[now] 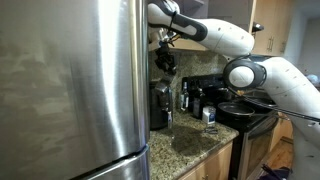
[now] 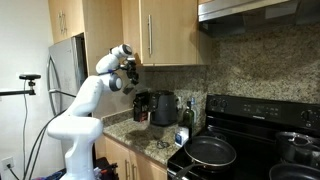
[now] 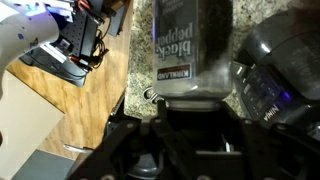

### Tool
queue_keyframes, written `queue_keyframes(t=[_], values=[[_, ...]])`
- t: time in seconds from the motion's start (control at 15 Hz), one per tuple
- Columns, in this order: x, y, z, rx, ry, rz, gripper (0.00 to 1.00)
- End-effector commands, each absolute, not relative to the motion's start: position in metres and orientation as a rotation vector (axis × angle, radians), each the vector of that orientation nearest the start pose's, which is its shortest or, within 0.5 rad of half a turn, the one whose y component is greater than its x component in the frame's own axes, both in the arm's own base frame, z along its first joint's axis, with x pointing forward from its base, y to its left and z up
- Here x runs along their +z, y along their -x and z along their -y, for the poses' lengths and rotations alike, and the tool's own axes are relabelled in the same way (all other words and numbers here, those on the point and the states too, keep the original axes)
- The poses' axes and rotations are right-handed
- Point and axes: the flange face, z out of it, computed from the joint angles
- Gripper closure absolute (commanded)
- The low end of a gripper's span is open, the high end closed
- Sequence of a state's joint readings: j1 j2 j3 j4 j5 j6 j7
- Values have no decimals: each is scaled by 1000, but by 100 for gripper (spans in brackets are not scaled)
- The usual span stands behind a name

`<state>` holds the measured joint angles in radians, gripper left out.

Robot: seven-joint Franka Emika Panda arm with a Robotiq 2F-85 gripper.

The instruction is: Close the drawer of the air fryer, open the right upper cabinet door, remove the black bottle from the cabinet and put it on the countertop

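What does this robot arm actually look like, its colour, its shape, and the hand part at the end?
The arm is glossy white, built of rounded, tube-like segments with bulging joints ringed by dark seams. The gripper at its end is black and blocky, with dark cabling and hardware around the wrist. In the wrist view its black fingers look angular and mechanical.

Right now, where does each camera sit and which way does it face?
Exterior view: beside the tall stainless steel fridge, facing along the speckled granite countertop toward the black stove; shows the white arm and gripper.
Exterior view: at the stove end, facing back toward the fridge; shows the whole arm.
Wrist view: looks down past the gripper at the black pepper bottle in its jaws.
Shared: both exterior views show arm, fridge, stove, countertop.
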<state>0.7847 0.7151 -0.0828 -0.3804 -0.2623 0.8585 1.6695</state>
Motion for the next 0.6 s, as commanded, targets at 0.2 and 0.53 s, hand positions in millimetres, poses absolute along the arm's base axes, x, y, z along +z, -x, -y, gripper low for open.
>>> queue_keyframes(t=[0.2, 0.53], values=[[543, -523, -427, 142, 3074, -1696, 73], [503, -504, -456, 98, 3129, -1839, 73]])
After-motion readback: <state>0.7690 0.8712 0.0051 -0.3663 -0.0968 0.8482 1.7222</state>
